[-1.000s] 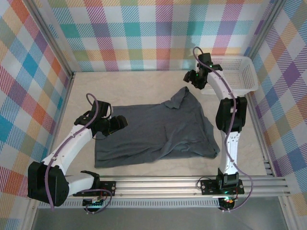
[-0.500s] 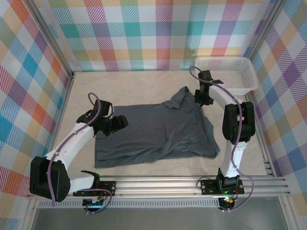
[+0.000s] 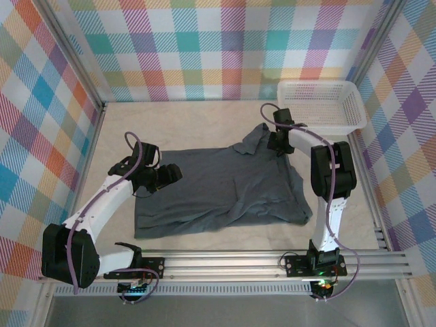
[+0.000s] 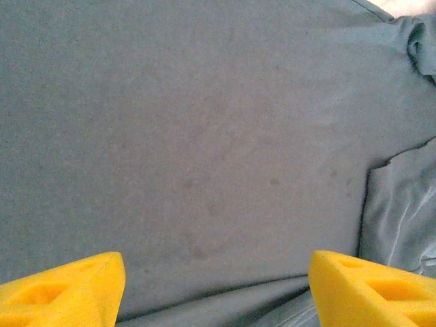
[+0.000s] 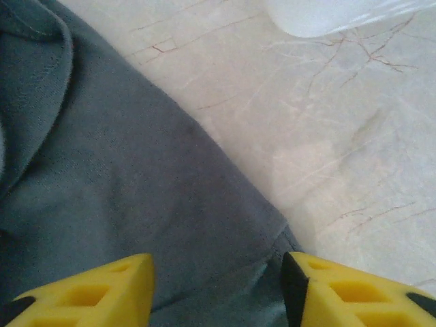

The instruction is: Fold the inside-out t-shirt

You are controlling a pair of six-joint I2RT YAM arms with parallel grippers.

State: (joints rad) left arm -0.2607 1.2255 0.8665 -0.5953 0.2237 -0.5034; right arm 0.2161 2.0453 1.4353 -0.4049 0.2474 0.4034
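Observation:
The inside-out t-shirt (image 3: 218, 184) lies spread on the table, dark slate-grey, with a bunched flap at its far right corner (image 3: 257, 139). My left gripper (image 3: 172, 175) hovers low over the shirt's left part. Its yellow fingers (image 4: 61, 289) stand wide apart, open, above flat cloth (image 4: 204, 136) and a fold line. My right gripper (image 3: 277, 142) is at the shirt's far right edge. It is open, its fingers (image 5: 88, 293) straddling the cloth's hem (image 5: 170, 204) where the hem meets the bare table.
A white mesh basket (image 3: 320, 105) stands at the back right, close behind the right gripper; its corner (image 5: 327, 13) shows in the right wrist view. Checked walls enclose the marble-look table (image 3: 170, 122). A metal rail (image 3: 238, 262) runs along the near edge.
The right arm has swung from beside the basket down and left to the shirt's far right edge, its jaws narrowing. The left arm has stayed put.

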